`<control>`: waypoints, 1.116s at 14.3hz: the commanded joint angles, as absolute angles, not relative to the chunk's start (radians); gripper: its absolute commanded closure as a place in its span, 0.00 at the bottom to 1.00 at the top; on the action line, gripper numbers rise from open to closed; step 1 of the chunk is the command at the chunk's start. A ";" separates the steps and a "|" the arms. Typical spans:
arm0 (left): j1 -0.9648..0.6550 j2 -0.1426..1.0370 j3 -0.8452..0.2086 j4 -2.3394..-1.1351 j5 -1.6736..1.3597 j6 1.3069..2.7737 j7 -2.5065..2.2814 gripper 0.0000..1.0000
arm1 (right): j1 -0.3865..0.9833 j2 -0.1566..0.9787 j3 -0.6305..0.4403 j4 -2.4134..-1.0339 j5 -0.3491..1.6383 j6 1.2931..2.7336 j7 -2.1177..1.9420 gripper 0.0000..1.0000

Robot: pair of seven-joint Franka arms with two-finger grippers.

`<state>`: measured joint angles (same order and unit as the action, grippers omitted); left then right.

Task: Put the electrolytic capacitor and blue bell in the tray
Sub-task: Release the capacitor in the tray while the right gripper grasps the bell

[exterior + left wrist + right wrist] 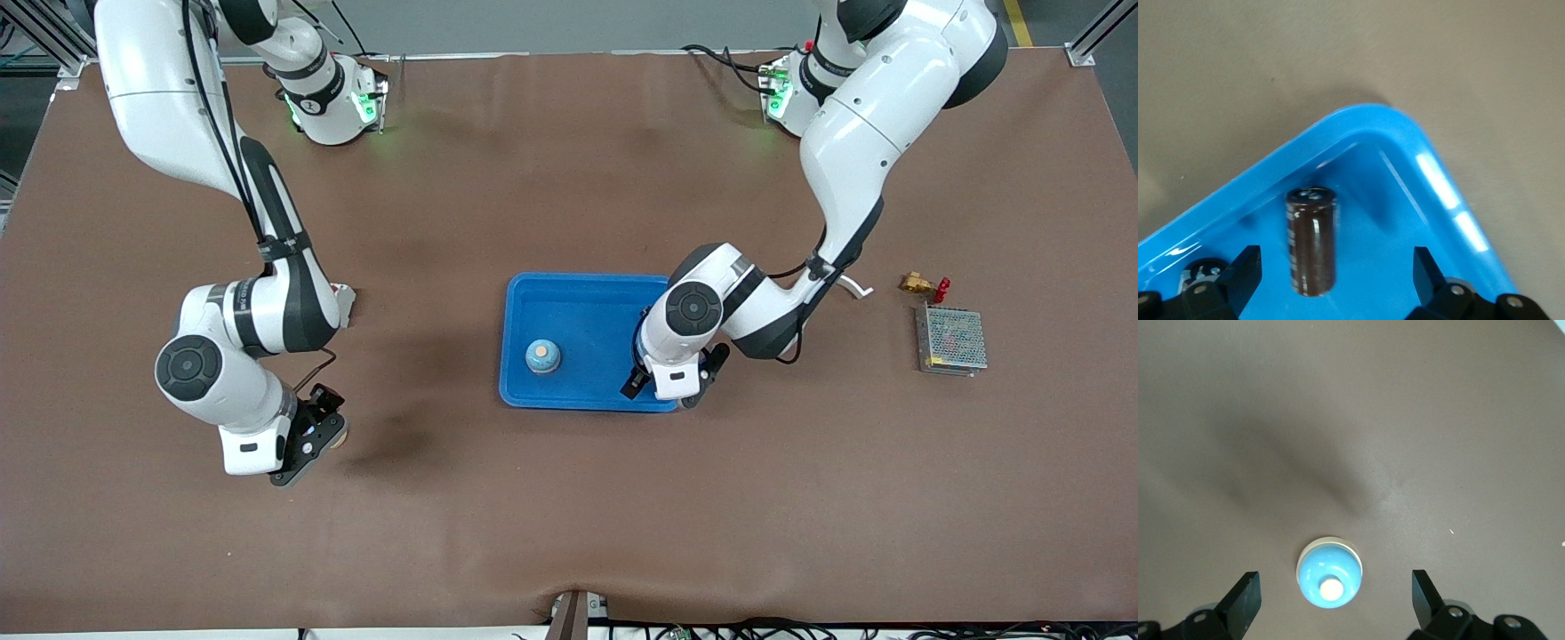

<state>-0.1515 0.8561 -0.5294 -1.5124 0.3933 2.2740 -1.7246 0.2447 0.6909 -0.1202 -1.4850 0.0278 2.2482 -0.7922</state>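
Note:
The blue tray (587, 293) lies mid-table. My left gripper (669, 389) hangs open over the tray's corner nearest the front camera at the left arm's end. In the left wrist view the electrolytic capacitor (1311, 240), a dark brown cylinder, is inside that corner of the tray (1431, 173), between the open left gripper's (1337, 273) fingers and touching neither. The left hand hides it in the front view. My right gripper (311, 440) is open high over the bare table toward the right arm's end. The blue bell (1329, 572), with a white button, sits on the table well below the right gripper's (1336, 597) fingers, untouched.
A small round blue thing with a tan top (542, 356) sits in the tray. Toward the left arm's end lie a brass fitting with a red part (923, 285), a metal mesh box (951, 340) and a small white piece (856, 286).

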 commanded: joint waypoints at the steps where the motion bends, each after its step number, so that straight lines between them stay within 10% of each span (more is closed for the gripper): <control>1: -0.146 0.822 -0.538 -1.488 0.379 2.231 -1.707 0.00 | 0.221 0.701 -0.095 -1.477 0.021 2.252 -0.880 0.00; 16: -0.026 0.626 -0.538 -1.387 0.354 1.962 -1.257 0.00 | 0.169 0.712 -0.091 -1.615 0.143 2.355 -1.089 0.00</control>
<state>-0.0494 0.6619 -0.5354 -1.3771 0.3728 2.0047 -1.3348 0.1908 0.7213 -0.1112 -1.5960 0.1276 2.3332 -1.0637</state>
